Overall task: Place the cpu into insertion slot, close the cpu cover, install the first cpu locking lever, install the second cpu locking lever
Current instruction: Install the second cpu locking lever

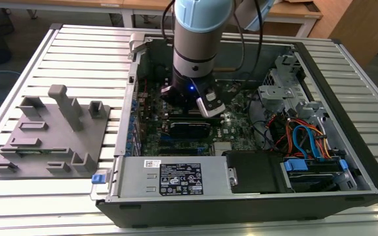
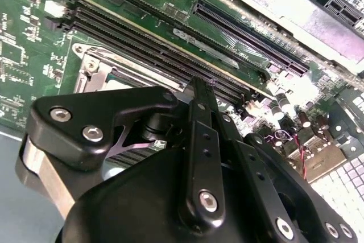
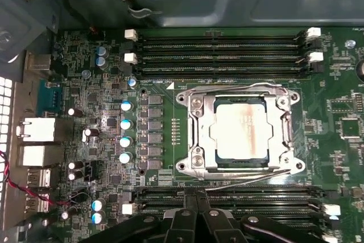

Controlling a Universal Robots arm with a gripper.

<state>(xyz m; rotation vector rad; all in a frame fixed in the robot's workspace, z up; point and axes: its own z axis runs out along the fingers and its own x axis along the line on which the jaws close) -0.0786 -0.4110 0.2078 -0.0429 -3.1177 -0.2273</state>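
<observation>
- Inside the open computer case (image 1: 346, 162), the arm has its gripper (image 3: 196, 211) hanging low over the motherboard (image 3: 85, 55), right beside the insertion slot (image 3: 190, 166), so only the first wrist camera gets a full look at the socket.
- Gripper fingers (image 2: 199, 118) are pressed together with nothing between them, so it's clenched and empty. Looks like a poking or pushing posture, not a carrying one.
- The cpu (image 3: 239, 129) is already sitting in the insertion slot, silvery top facing up, so that step looks done.
- The cpu cover (image 3: 284, 126) lies flat around the chip, its window framing the metal top. Closed, as far as the first wrist view shows.
- Thin wire locking levers (image 3: 244, 179) run along the socket's edges. One on the side nearest the gripper angles slightly away from the frame, so it may not be latched. Hard to call.
- Long black memory slots (image 3: 219, 49) flank the insertion slot on both sides, leaving the gripper a narrow lane.
</observation>
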